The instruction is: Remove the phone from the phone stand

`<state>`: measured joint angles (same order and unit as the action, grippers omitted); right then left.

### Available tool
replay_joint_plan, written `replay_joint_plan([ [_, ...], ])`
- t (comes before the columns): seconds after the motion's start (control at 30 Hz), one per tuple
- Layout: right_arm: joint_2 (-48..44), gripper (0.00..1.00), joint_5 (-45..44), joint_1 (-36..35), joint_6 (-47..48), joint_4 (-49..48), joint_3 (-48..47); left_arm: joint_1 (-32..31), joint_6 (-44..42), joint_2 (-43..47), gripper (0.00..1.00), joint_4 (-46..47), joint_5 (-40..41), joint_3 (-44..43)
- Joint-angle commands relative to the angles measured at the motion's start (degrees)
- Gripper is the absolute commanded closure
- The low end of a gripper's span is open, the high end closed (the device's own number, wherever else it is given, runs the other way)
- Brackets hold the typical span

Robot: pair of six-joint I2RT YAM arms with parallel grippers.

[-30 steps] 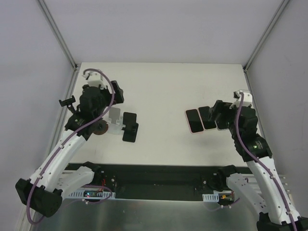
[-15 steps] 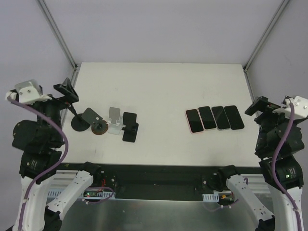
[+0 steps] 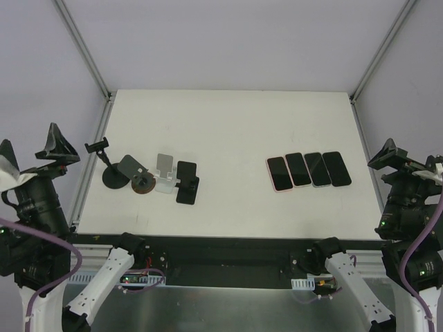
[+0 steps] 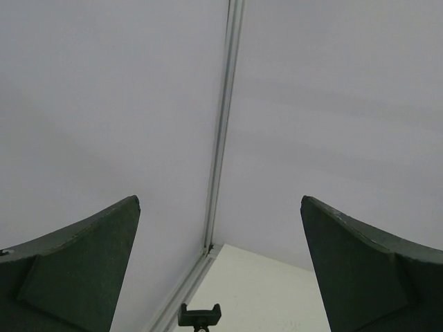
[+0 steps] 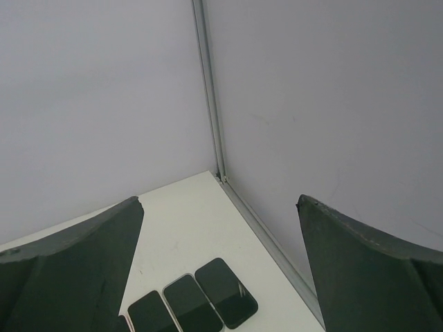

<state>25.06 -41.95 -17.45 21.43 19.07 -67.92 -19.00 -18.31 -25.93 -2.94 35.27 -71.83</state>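
Note:
Several dark phones [image 3: 308,170] lie flat in a row on the right half of the white table [image 3: 228,124]; three of them show in the right wrist view [image 5: 225,294]. On the left stands a cluster of phone stands: a black clamp stand [image 3: 105,160], a grey one [image 3: 130,166], a clear one [image 3: 165,173] and a black one [image 3: 187,182] with a dark flat panel. I cannot tell whether a phone leans on it. My left gripper [image 3: 32,151] [image 4: 219,200] is open, off the table's left edge. My right gripper [image 3: 413,160] [image 5: 220,200] is open, off the right edge.
A brown round disc [image 3: 143,185] lies between the grey and clear stands. Aluminium frame posts [image 3: 90,59] and grey walls enclose the table. The clamp of the black stand [image 4: 199,316] shows low in the left wrist view.
Both arms have pulled back from the table: the left from over the stands, the right from over the phone row. Both grippers stayed open.

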Motion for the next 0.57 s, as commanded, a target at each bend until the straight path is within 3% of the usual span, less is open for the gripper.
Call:
replay_joint_plan([
  [0.0,-0.2,0.04,2.4,0.1,1.3,-5.1,-0.2,0.6,-3.5,4.2,0.01,7.3,0.5,1.4],
  [0.53,0.2,0.04,5.1,0.1,-1.0,-3.3,-0.5,0.6,-2.6,6.2,0.01,7.4,1.4,4.1],
])
